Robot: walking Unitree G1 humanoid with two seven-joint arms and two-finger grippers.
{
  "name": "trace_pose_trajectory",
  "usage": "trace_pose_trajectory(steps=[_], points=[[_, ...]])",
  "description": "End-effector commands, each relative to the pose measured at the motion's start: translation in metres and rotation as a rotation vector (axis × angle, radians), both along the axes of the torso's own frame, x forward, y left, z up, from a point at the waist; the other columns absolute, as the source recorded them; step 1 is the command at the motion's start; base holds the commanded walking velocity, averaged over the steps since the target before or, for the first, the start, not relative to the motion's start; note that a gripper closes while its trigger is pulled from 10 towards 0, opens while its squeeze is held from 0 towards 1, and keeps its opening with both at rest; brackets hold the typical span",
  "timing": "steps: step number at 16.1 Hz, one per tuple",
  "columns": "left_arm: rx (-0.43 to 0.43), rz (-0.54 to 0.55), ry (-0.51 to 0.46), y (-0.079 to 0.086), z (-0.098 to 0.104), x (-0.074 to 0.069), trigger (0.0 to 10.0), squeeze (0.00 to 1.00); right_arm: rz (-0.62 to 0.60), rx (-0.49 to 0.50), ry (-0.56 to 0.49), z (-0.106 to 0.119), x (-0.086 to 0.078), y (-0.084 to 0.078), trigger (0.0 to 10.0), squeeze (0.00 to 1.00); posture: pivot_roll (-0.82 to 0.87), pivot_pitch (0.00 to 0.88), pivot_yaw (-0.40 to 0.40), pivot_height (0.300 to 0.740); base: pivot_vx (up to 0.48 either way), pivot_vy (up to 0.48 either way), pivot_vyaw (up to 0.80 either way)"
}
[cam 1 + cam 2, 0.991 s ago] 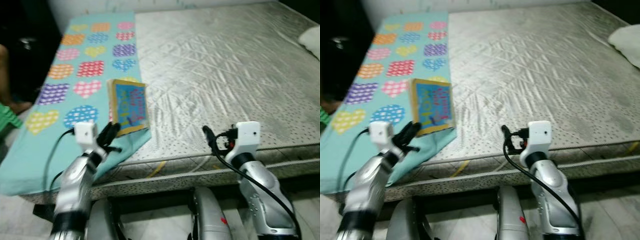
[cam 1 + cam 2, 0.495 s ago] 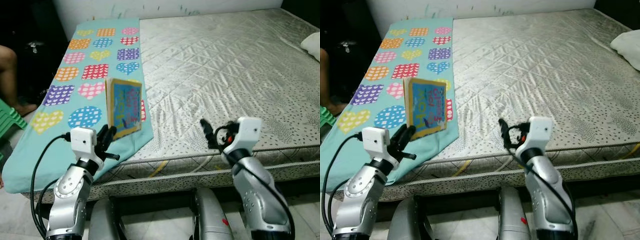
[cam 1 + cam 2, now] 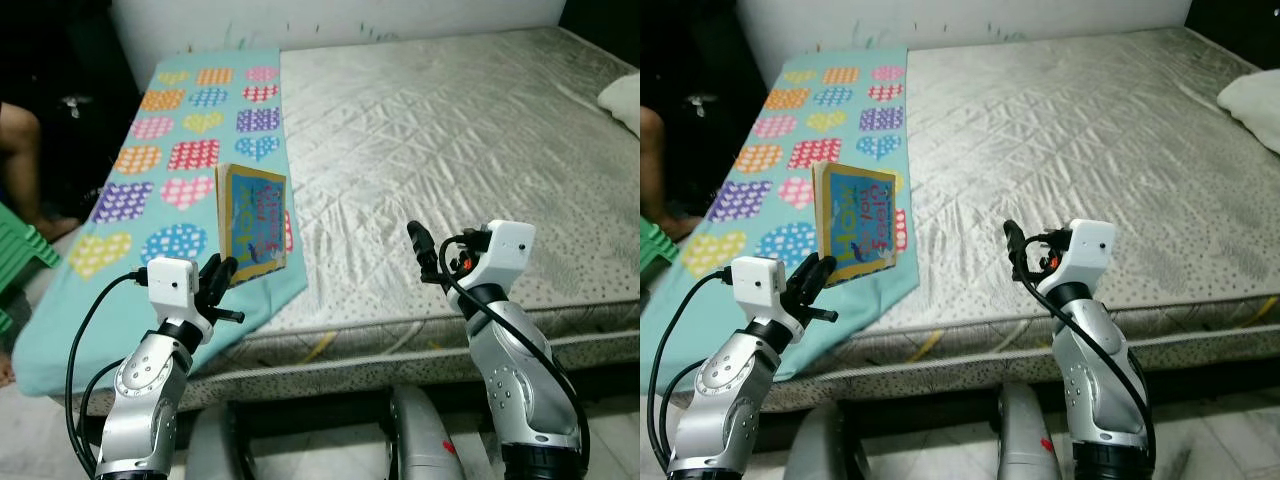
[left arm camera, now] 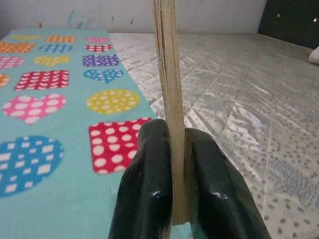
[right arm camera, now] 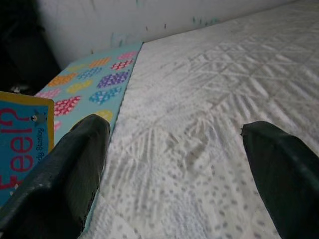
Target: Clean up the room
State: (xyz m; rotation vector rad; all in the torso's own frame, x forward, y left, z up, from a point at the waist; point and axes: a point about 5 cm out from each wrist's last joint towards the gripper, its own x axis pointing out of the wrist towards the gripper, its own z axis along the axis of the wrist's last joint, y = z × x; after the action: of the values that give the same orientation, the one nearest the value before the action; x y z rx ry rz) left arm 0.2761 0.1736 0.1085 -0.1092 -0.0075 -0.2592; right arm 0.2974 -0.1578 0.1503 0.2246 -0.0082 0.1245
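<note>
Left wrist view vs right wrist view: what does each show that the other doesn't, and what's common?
Left wrist view: the left gripper shut on the book's bottom edge, the book upright and seen edge-on.

Right wrist view: the right gripper open over the mattress, holding nothing, with the book's blue cover and red lettering at one side.

Both: the book, the teal blanket with coloured hearts, the grey quilted mattress and the white wall behind the bed.
</note>
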Motion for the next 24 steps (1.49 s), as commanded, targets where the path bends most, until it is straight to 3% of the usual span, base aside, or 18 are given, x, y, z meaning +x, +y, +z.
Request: trace_pose_trajectory(steps=[1,7,13,19,22,24], points=[[0.0,0.012,-0.055,0.003,0.013,0.001,0.0,0.0,-0.007,0.007,-0.009,0.003,0.003,0.0,10.0,0.0,-0.23,0.0,0.066,0.628,0.0,0.0,0.0],[0.006,0.012,-0.048,0.003,0.013,0.002,0.0,0.0,-0.016,0.01,-0.006,0.001,0.004,0.0,10.0,0.0,-0.23,0.0,0.073,0.68,0.0,0.0,0.0],[0.01,-0.014,-0.031,-0.002,0.01,0.002,0.0,0.0,-0.085,-0.008,-0.008,-0.001,0.002,-0.012,10.0,0.0,-0.23,0.0,0.087,0.733,0.0,0.0,0.0],[-0.004,0.007,0.001,0.004,0.011,0.008,0.0,0.0,-0.166,-0.041,0.0,-0.006,-0.001,-0.025,10.0,0.0,-0.23,0.0,0.082,0.74,0.0,0.0,0.0],[0.058,-0.013,0.046,0.009,0.008,0.008,0.0,0.0,-0.194,-0.075,0.004,-0.007,0.0,-0.034,10.0,0.0,-0.21,0.0,0.07,0.74,0.0,0.0,0.0],[0.043,0.022,0.067,0.008,0.007,0.007,0.0,0.0,-0.213,-0.091,0.0,-0.008,0.001,-0.038,10.0,0.0,-0.21,0.0,0.072,0.74,0.0,0.0,0.0]])
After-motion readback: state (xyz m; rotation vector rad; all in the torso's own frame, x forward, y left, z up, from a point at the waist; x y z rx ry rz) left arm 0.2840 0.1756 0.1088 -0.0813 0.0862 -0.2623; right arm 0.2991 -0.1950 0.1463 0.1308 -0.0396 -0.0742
